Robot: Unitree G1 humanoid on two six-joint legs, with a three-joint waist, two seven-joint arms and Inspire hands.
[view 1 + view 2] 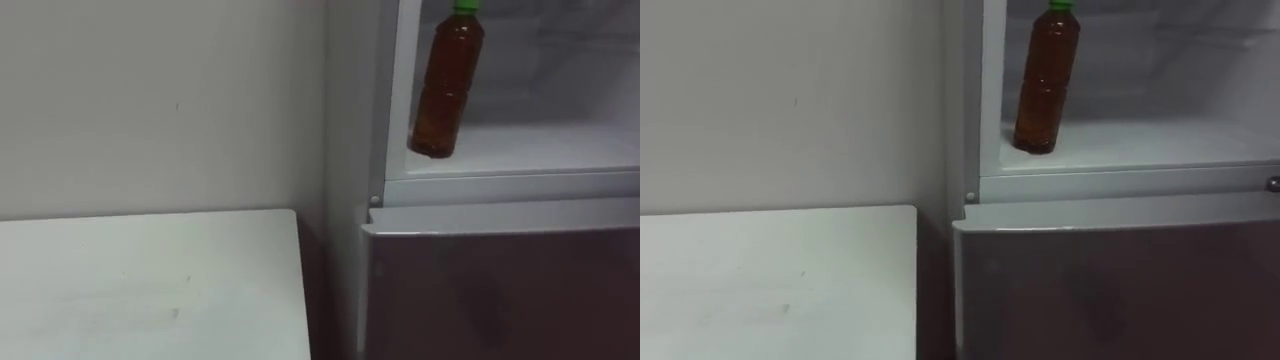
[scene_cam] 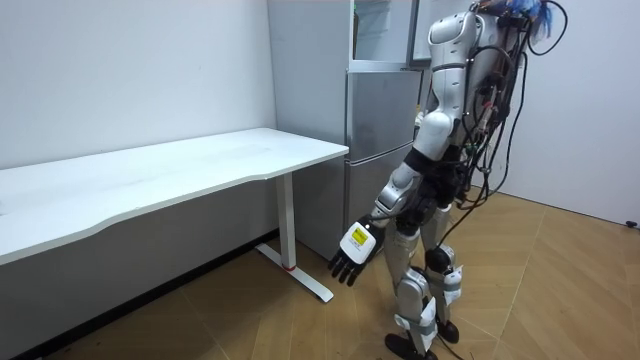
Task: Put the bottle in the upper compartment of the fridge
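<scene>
The bottle (image 1: 447,85), filled with brown liquid and topped by a green cap, stands on the white shelf (image 1: 540,150) of the open upper fridge compartment. It sits at about 1 o'clock in the left eye view, close to the compartment's left wall and near the front edge of the shelf, with no hand touching it. It seems to lean a little to the left at its base, though that may just be the angle of view. Below the shelf, the lower fridge door (image 1: 500,290) is closed. The white bench (image 1: 150,285) lies at about 8 o'clock, just beside the fridge (image 2: 380,130) and against the pale wall (image 1: 150,100). In the room view the robot stands upright on the wooden floor (image 2: 560,290), facing the fridge with the bench on its left. Its left hand (image 2: 352,255) hangs low at about 6 o'clock, away from the body, with its fingers straight, slightly spread and pointing at the floor, holding nothing.
</scene>
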